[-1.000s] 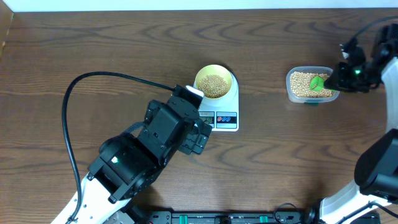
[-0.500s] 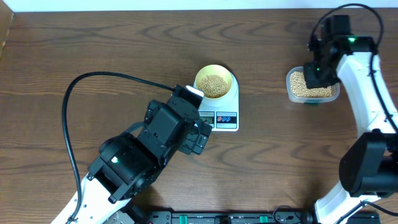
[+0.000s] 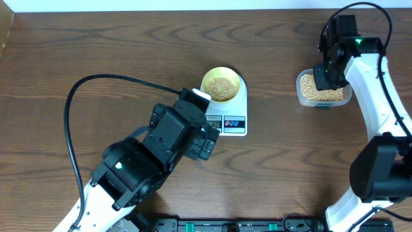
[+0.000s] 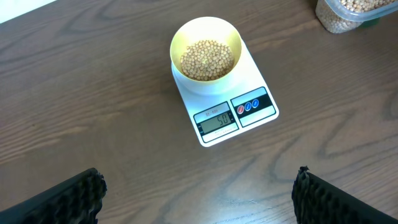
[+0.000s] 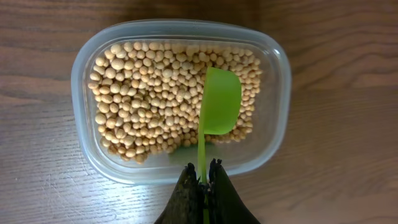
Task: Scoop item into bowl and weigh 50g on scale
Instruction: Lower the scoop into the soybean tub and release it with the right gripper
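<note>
Green plastic, a small scoop (image 5: 219, 102), is pinched by its thin handle in the clenched right gripper (image 5: 204, 183). The handle runs from the bottom centre of the right wrist view straight up, so the scoop's long axis points up the frame. Its empty cup sits over the right half of the clear tub (image 5: 273, 124) of beans (image 5: 149, 93); whether it touches them I cannot tell. In the overhead view the tub is at the upper right, and the yellow bowl (image 4: 206, 26) lies well apart to its left, near the centre. The bowl stands on the back of the white scale (image 4: 258, 78), already holding a layer of beans. The display (image 4: 216, 120) seems to read fifty, though the digits are small. If that is right, the weighing looks done and the likely next move is only to set the scoop down. Any top-up would have to travel leftward across bare wood. The right arm is the nearer one to the tub. The left gripper (image 4: 199, 176) hangs released and wide, grasping nothing, just below and left of the scale. The brown wooden table (image 3: 77, 51) is flat, with open room between tub and scale.
</note>
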`<state>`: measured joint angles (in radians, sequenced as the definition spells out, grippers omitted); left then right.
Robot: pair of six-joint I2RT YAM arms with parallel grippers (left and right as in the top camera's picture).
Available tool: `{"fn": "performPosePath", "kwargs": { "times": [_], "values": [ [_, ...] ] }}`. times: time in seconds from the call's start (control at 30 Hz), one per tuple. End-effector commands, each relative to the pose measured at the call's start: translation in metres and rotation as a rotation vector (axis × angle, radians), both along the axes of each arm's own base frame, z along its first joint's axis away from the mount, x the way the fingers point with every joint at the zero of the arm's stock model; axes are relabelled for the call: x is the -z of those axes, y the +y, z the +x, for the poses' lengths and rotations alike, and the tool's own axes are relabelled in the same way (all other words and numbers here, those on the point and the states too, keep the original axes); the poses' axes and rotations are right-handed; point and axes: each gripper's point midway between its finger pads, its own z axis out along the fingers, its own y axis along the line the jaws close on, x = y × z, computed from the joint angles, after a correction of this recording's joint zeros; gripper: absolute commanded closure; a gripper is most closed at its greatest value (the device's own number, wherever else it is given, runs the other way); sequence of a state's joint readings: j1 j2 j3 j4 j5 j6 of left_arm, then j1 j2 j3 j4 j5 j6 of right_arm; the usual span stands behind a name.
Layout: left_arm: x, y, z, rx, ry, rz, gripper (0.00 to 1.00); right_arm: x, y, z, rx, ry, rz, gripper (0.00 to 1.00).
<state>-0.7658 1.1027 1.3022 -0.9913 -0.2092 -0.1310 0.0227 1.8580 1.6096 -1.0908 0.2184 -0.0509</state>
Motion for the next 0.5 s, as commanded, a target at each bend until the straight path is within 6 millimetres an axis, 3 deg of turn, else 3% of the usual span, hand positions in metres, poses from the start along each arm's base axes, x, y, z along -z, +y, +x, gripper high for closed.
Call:
{"fn": "performPosePath", "kwargs": {
  "times": [0.0,0.17,0.47],
  "values": [
    [-0.002,0.002,0.001,-0.010,-0.005,0.003,0.02,0.021,0.005,-0.001,0.016,0.047,0.038,0.99],
    [-0.002,0.002,0.001,-0.010,-0.005,0.003,0.02,0.044,0.008,-0.004,0.022,0.096,0.064,0.99],
    [-0.002,0.002,0.001,-0.010,-0.005,0.003,0.02,0.050,0.005,0.000,0.059,0.073,0.113,0.99]
  ]
}}
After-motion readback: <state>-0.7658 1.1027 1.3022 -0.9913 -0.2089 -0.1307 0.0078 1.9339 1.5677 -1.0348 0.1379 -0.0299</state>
